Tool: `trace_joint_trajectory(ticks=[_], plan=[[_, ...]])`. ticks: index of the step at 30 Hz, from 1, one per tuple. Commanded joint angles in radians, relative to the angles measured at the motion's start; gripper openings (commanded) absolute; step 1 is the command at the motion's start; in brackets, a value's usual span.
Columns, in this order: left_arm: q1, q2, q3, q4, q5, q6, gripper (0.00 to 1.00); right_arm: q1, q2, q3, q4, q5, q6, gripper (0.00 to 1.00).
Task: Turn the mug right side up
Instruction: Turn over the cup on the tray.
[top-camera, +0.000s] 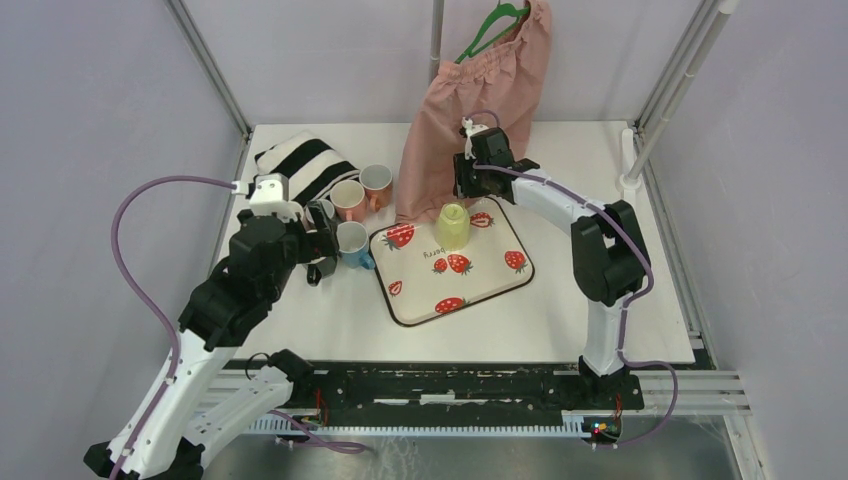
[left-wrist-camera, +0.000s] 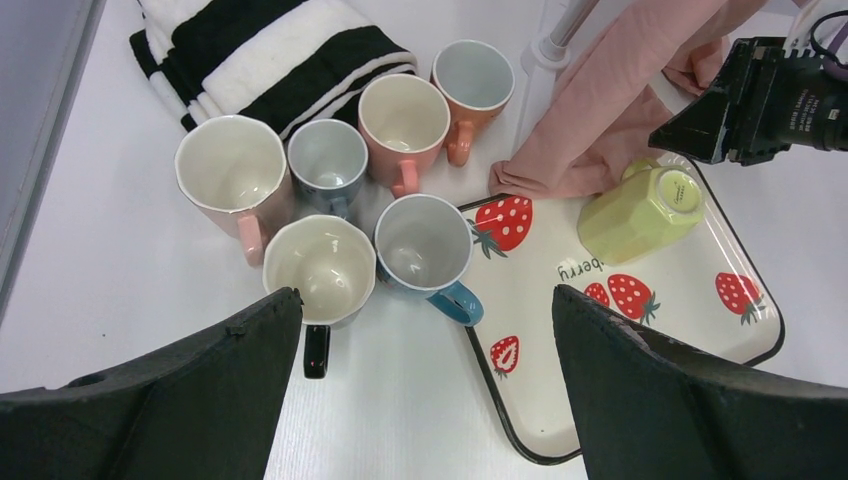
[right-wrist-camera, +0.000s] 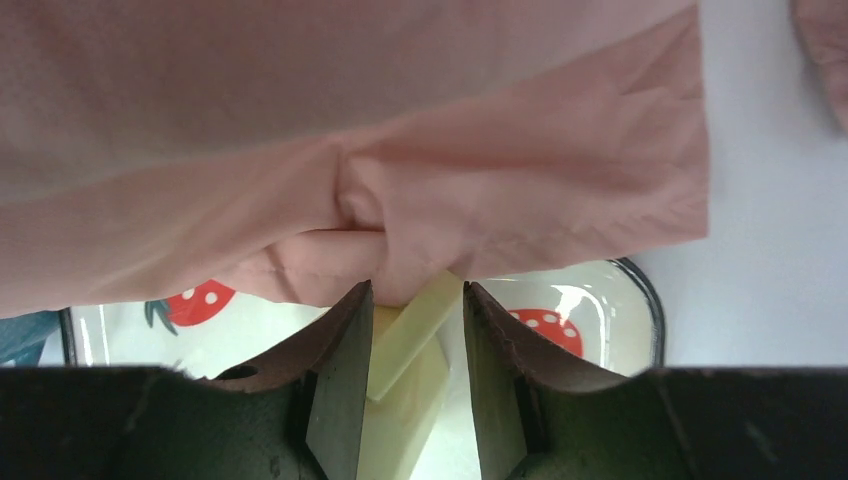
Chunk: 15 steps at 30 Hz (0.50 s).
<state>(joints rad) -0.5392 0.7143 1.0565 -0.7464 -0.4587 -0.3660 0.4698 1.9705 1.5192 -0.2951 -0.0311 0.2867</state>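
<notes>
Right gripper (right-wrist-camera: 415, 300), we see, reaches for the upside-down pale-green faceted mug (top-camera: 452, 226) on the strawberry-printed tray (top-camera: 500, 285). Our left gripper (left-wrist-camera: 425, 295) gapes wide.

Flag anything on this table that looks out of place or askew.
The yellow-green mug sits bottom-up on the strawberry tray, with the right gripper close to it, while the six mugs beside the tray all stand upright. The pink cloth also drapes onto the tray's far edge.
</notes>
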Motion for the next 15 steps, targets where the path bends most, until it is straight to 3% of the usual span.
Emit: trace_joint_trajectory(ticks=[1,15], plan=[[-0.002,0.011,0.003,0.027,0.029,-0.011,1.0,0.002,0.026,0.056,0.022,-0.104,-0.011,0.44],[-0.002,0.032,-0.007,0.028,0.053,-0.02,1.0,0.004,-0.052,-0.091,0.032,-0.298,-0.047,0.42]])
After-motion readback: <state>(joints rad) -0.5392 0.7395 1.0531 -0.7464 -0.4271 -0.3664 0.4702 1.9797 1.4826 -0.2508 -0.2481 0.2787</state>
